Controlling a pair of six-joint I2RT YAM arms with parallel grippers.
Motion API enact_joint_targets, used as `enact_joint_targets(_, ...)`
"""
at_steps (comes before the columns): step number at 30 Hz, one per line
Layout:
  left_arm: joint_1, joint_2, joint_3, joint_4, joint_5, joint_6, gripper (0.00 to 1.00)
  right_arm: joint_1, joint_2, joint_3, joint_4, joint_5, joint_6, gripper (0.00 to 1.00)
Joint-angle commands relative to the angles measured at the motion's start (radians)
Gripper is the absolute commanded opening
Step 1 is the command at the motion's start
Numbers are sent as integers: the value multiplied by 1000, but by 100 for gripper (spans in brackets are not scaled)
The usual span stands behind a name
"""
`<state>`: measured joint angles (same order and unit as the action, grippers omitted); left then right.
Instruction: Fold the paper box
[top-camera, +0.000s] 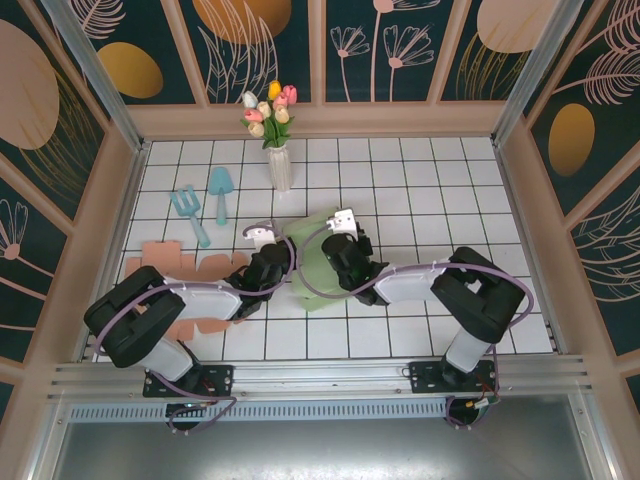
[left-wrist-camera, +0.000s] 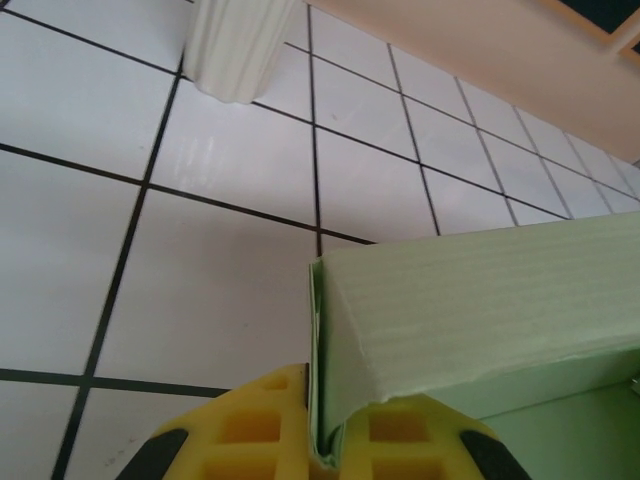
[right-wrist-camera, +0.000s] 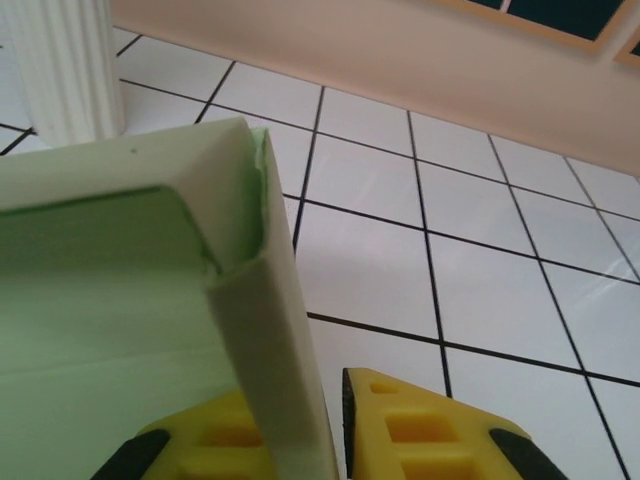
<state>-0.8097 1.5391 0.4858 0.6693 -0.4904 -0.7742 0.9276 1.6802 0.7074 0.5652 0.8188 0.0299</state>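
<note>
Near the middle of the white tiled table (top-camera: 420, 180), the pale green paper box (top-camera: 312, 287) looks light, thin and easily creased, so it is best pinched low on a wall by a corner. The left gripper (left-wrist-camera: 320, 420) is clenched on one wall. The right gripper (right-wrist-camera: 310, 420) straddles another, but it is opening, not clamped.

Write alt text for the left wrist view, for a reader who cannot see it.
The yellow-fingered left gripper pinches one upright wall of the pale green paper box at its corner. Beyond lies the white tiled table, with the base of a ribbed white vase at top left.
</note>
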Motion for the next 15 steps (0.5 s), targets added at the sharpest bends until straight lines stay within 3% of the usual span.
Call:
enact_joint_targets(1,21,15,2,-57,-95,-32,0,-45,-38,-46,38,-87,26,24)
enact_joint_targets(7,22,34,19,-63,-98,-12,0,-29,-120,-68,55,-294,27,49)
enact_joint_targets(15,21,50,45,-55,-101,41,0,-27,-326,-122,-97,-421,96,58)
